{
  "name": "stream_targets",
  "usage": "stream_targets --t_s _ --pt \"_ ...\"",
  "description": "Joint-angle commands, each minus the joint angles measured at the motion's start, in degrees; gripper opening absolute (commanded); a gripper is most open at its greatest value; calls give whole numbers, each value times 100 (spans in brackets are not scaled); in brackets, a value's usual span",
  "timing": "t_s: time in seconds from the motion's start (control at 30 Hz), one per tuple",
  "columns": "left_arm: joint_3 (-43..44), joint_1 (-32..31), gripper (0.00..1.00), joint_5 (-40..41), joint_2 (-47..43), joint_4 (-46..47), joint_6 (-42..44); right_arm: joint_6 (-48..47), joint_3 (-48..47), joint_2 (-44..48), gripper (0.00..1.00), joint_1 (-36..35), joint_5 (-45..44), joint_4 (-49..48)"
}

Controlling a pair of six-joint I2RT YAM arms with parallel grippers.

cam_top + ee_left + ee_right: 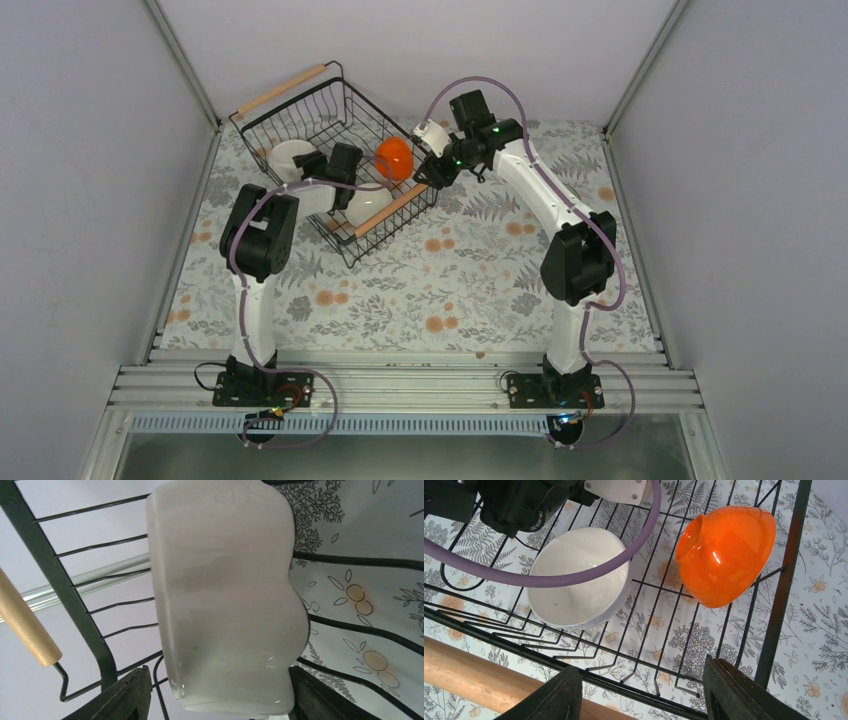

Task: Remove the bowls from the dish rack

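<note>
The black wire dish rack (pixel 380 120) stands at the back left and holds three bowls. My left gripper (pixel 308 163) is inside it, jaws open round a scallop-edged white bowl (pixel 290 157) that fills the left wrist view (pixel 225 595). A small gap shows at the left finger. An orange bowl (pixel 394 158) lies tilted on its side, and a plain white bowl (pixel 368 205) sits under the left forearm. My right gripper (pixel 428 178) is open and empty above the rack's near right end. Its view shows the orange bowl (pixel 724 555) and the white bowl (pixel 579 575).
A wooden rod handle (pixel 390 208) runs along the rack's near end, just under my right gripper (pixel 644 695), and another (pixel 280 90) at the far end. The left arm and its purple cable (pixel 574 577) cross above the white bowl. Grey walls close in both sides.
</note>
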State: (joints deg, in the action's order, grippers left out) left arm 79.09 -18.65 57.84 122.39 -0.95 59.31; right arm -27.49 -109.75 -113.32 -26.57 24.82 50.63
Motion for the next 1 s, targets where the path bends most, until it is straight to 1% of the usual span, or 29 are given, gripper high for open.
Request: stream_targets --t_s 0.0,0.1,0.23,0.43,0.6,0.67,0.73,0.83,0.97 --pt "278 146 66 102 130 114 -43 -140 94 -152 59 -33 -23 118" --pt "415 182 63 35 200 -94 -142 -136 103 -144 59 -31 -23 109" --pt "338 185 54 34 154 253 27 -151 107 -145 59 -30 -38 114" --pt "336 216 48 83 218 586 326 -152 115 -147 59 -32 -27 111" --pt "402 223 39 141 260 666 397 -158 211 -93 59 -28 -30 75" --pt "422 214 35 160 228 678 397 -166 231 -93 59 -32 -30 77" --pt "430 200 30 174 136 703 363 -163 229 -93 59 -33 -23 73" --pt "448 147 25 178 -17 662 296 -155 212 -84 59 -33 -37 65" --pt "467 59 22 257 -228 676 283 -142 209 -83 59 -28 -45 67"
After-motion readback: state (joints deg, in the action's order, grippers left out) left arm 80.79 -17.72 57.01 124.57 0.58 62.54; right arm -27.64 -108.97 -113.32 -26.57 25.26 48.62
